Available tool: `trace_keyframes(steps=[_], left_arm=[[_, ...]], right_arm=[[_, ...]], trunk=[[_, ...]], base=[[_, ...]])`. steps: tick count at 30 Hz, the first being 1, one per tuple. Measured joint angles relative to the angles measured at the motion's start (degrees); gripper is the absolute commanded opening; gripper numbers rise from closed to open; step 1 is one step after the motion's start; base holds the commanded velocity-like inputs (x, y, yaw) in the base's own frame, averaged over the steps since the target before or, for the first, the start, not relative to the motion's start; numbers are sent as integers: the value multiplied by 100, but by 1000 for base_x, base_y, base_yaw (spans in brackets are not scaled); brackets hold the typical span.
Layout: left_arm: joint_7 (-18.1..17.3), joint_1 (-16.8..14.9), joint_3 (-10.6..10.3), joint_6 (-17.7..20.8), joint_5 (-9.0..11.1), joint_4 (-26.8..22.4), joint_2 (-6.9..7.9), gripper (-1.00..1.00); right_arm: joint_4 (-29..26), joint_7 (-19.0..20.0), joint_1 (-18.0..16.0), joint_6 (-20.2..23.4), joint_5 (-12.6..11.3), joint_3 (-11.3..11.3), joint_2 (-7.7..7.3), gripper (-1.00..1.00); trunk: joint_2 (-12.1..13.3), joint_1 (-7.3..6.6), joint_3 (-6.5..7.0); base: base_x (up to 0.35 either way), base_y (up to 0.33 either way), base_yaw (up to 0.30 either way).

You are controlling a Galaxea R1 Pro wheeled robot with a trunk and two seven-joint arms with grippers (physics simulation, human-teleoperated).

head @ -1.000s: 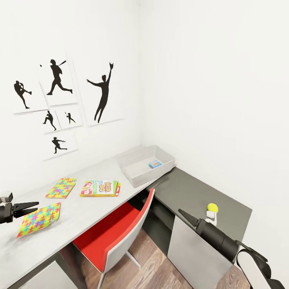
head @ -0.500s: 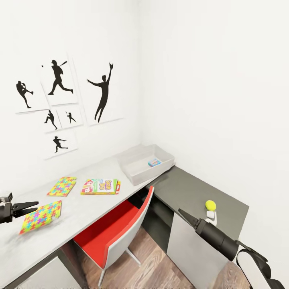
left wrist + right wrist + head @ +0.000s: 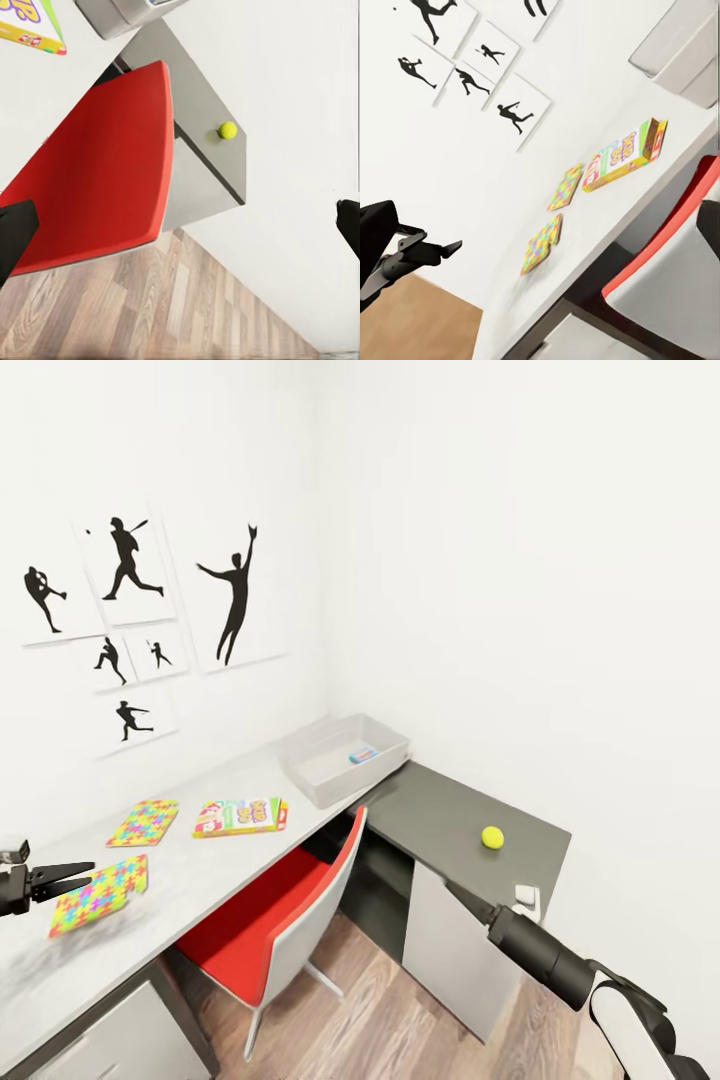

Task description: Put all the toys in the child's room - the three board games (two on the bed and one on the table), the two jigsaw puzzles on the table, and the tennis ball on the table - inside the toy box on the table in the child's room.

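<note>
On the white table (image 3: 215, 865) lie two jigsaw puzzles (image 3: 143, 822) (image 3: 98, 894) and a green-white board game (image 3: 240, 816) lettered "Skip-Bo". The grey toy box (image 3: 318, 780) stands at the table's far end by the corner, with one small colourful item inside. The tennis ball (image 3: 491, 837) rests on the lower dark-grey section (image 3: 440, 810). My left gripper (image 3: 72, 878) hovers open beside the nearer puzzle, touching nothing. My right gripper (image 3: 462, 893) hangs in front of the dark section, short of the ball; its fingers stand wide apart in the right wrist view, nothing between them.
A red-seated chair (image 3: 270, 920) with a grey back is pushed under the table between the two arms. White drawers sit below the dark section. Baseball silhouette pictures (image 3: 130, 620) hang on the white wall. Wood-plank floor (image 3: 380, 1010) lies below.
The whole picture has shifted: table, toy box and ball now sit further left and look slightly smaller, so the camera moved. Both arms hold the same pose.
</note>
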Motion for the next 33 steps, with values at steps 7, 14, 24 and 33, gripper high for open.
trace_keyframes(steps=[7, 14, 24, 33], left_arm=[[0, 0, 1, 0, -1, 0, 29, 100], [-1, 0, 11, 0, -2, 0, 42, 100], [-1, 0, 31, 0, -2, 0, 55, 100], [1, 0, 35, 0, 1, 1, 58, 100]], right_arm=[[6, 8, -1, 1, -1, 0, 0, 100], [8, 11, 1, 0, -1, 0, 0, 100], [8, 11, 0, 0, -1, 0, 6, 100], [7, 10, 2, 1, 0, 0, 2, 100]], trunk=[[-1, -2, 37], [-1, -2, 74], [-1, -2, 128], [-1, -2, 177]], base=[[-114, 184, -235], [-20, 225, -237], [-3, 272, -237], [0, 172, -237]])
